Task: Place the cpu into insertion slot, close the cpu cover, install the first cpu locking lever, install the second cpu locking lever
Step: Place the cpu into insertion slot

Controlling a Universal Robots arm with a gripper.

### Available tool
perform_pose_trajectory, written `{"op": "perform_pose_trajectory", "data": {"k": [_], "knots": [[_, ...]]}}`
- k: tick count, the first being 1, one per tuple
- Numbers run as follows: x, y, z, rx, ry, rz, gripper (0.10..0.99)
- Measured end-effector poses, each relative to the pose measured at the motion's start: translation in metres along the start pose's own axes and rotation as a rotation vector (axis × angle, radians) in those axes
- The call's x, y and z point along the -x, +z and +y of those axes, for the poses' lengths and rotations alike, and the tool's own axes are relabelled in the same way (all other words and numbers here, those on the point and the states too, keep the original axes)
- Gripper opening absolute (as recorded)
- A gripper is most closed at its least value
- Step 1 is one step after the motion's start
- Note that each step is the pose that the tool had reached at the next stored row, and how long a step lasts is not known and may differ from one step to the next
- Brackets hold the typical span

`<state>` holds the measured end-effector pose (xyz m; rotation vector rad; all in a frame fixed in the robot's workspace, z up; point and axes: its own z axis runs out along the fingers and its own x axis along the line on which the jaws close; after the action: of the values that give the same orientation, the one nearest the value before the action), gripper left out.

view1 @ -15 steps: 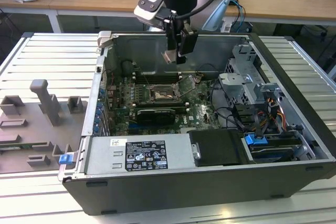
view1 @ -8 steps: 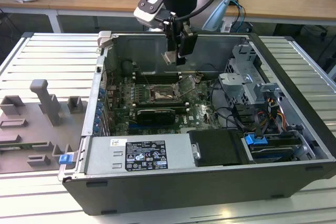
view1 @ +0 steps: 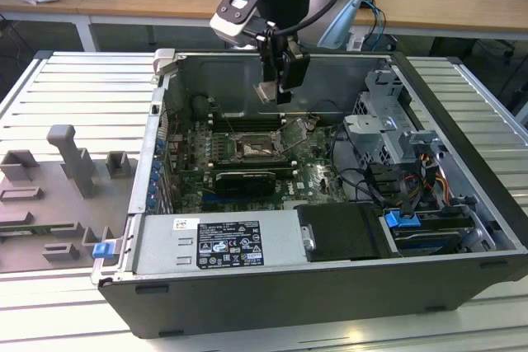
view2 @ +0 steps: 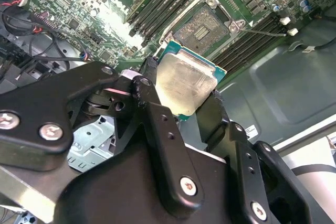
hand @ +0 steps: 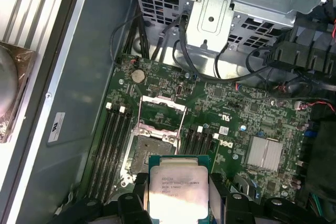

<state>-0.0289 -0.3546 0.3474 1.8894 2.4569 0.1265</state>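
Your hand [view1: 277, 92] hangs inside the open case [view1: 462, 121], above the green board [hand: 236, 108]. Its fingers [view2: 149, 95] are clamped on two opposite edges of the cpu [view2: 185, 81], so the chip is in the air, clear of the board and tilted in the second wrist view. The insertion slot [hand: 149, 148] sits below it with its dark centre exposed. The cpu cover [hand: 163, 113] is flipped up on the slot's far edge, toward the drive cage [hand: 220, 9], and the board shows through its cut-out. Watch the neighbours: memory slots [hand: 113, 145] run close along both sides of the socket, and all of them are empty, as the second wrist view shows. A finned heat sink [hand: 265, 153] stands further along the board and a coin cell [hand: 137, 75] sits near the cover. In the exterior view a long black card [view1: 245, 179] lies just in front of the slot, with the power supply [view1: 219, 241] in front of that. Loose black cables [view1: 355, 180] crowd the exterior view's right. Outside the case, a grey fixture [view1: 74, 162] sits on the ribbed bench [view1: 49, 80].
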Motion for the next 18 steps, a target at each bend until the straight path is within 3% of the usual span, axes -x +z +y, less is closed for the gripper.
{"op": "perform_pose_trajectory", "data": {"k": [18], "knots": [[0.0001, 0.0052, -0.0005, 0.0, 0.012, -0.001, 0.541]]}}
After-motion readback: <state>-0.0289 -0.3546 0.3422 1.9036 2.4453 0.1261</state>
